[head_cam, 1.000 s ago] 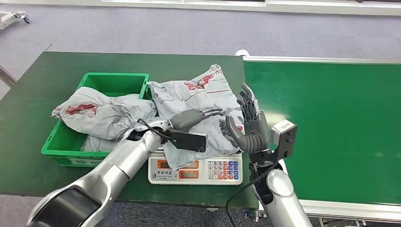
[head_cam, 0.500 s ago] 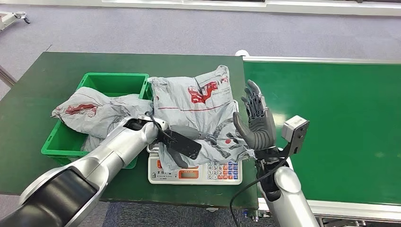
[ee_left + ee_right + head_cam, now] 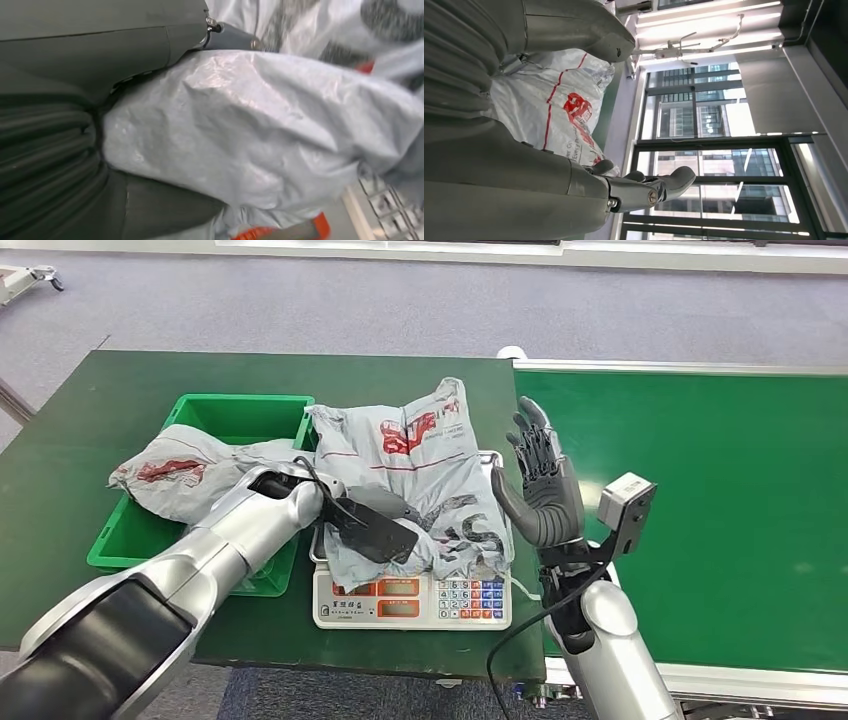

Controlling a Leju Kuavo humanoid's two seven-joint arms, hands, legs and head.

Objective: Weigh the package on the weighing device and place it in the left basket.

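A crumpled grey package (image 3: 410, 455) with red print lies across the white weighing scale (image 3: 415, 602), its far end leaning on the rim of the green basket (image 3: 240, 408). My left hand (image 3: 385, 508) is buried in the package's near folds and grips the plastic. In the left wrist view the film (image 3: 260, 125) is pressed against the palm (image 3: 75, 115). My right hand (image 3: 540, 490) stands upright just right of the package, fingers spread, holding nothing. In the right wrist view the package (image 3: 554, 105) sits beside that open hand (image 3: 524, 165).
A second grey package (image 3: 190, 465) fills the green basket on the dark green table (image 3: 100, 400). A green conveyor belt (image 3: 720, 500) runs along the right. The scale's keypad (image 3: 475, 597) faces the table's near edge.
My left hand has pulled back toward the left and sunk into the package's folds. The package has stayed in about the same place. The right hand has barely moved.
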